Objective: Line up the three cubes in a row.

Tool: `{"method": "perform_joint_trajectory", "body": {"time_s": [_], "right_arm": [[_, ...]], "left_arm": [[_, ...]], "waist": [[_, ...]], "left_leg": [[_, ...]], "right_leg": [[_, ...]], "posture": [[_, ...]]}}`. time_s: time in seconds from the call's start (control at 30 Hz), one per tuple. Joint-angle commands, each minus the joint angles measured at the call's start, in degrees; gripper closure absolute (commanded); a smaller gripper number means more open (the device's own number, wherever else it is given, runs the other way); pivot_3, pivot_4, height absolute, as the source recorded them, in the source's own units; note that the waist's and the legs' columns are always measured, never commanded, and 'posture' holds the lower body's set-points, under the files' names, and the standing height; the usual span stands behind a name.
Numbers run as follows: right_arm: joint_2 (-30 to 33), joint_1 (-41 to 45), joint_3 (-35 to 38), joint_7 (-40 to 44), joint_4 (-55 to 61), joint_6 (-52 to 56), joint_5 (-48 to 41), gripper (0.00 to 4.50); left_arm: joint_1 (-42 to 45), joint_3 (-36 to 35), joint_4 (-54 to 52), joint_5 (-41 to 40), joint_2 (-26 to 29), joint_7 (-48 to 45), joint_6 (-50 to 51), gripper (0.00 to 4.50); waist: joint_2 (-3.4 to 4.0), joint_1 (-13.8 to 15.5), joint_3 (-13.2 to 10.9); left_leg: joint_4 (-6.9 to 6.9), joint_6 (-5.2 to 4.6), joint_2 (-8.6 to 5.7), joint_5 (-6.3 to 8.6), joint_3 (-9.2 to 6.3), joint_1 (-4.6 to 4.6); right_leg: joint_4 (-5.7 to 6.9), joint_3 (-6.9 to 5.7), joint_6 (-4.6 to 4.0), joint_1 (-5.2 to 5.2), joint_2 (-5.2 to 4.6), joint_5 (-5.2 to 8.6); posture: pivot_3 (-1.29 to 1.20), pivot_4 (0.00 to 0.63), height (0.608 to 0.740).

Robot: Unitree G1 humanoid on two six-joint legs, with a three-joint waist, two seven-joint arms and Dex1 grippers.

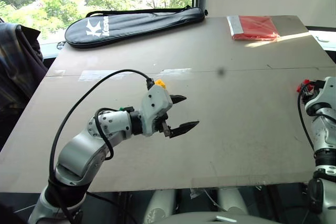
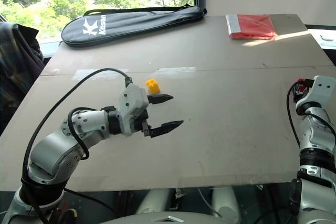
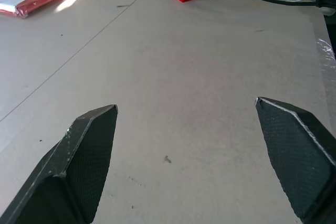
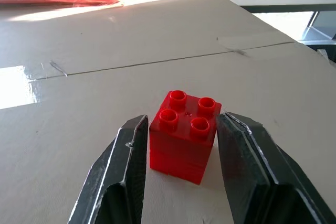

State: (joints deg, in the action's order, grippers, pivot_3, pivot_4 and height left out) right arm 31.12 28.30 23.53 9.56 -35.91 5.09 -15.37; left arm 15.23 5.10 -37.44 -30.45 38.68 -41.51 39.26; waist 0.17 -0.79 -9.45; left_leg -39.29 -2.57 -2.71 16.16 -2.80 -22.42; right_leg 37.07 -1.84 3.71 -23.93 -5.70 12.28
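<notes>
Red cube sits between our right jaws; yellow lies just past the left ones.

Our left gripper (image 2: 164, 112) hovers with jaws wide and empty, the yellow cube (image 2: 152, 84) just beyond its farther finger on the counter (image 2: 226, 129). Far right, our right gripper (image 4: 181, 145) has closed on the red cube (image 4: 184, 136), studs up, square between the fingers. We cannot spot the green cube.

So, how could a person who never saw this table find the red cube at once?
Go to the right edge of the big table, well in front of the flat red packet. There the right claw is shut on the red cube. It is a small block with four round studs on top, unlike the thin, shiny packet.
</notes>
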Motion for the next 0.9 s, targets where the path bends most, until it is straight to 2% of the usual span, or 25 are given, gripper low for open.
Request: {"method": "perform_joint_trajectory", "body": {"time_s": [0.03,0.57,0.67,0.9], "right_arm": [[1.6,2.0,0.6,-0.6,-3.1,-2.3,1.0,2.4],[2.2,9.4,0.6,-4.5,-17.2,-8.6,2.9,2.4],[2.4,10.1,0.4,-4.1,-18.9,-9.9,3.2,3.22],[3.2,10.6,0.4,-2.9,-21.6,-12.0,3.3,3.29]], "left_arm": [[0.2,-0.9,-0.6,0.4,0.4,-0.2,-1.2,0.19],[-1.8,-1.4,-1.6,1.2,0.0,1.4,-1.3,0.19],[-2.0,-1.4,-1.6,1.2,0.1,1.6,-1.4,0.19],[-2.2,-1.5,-1.4,1.3,0.5,1.7,-1.7,0.19]], "waist": [[0.0,0.0,0.0],[-0.03,-0.1,0.0],[-0.04,-0.1,0.0],[-0.04,-0.1,0.0]], "left_leg": [[0.0,0.01,0.0,0.0,0.0,0.0],[0.0,0.01,0.01,0.0,0.06,-0.02],[0.0,0.01,0.01,0.0,0.04,-0.03],[0.0,0.01,0.01,0.0,0.04,-0.03]], "right_leg": [[0.0,0.0,0.0,0.0,0.0,0.0],[-0.07,0.08,0.0,-0.01,0.0,0.0],[-0.08,0.1,0.0,0.0,0.0,0.0],[-0.08,0.11,0.0,0.0,0.0,0.0]], "posture": [[0.0,0.15,0.694],[0.0,0.15,0.694],[0.0,0.15,0.694],[0.0,0.15,0.694]]}}
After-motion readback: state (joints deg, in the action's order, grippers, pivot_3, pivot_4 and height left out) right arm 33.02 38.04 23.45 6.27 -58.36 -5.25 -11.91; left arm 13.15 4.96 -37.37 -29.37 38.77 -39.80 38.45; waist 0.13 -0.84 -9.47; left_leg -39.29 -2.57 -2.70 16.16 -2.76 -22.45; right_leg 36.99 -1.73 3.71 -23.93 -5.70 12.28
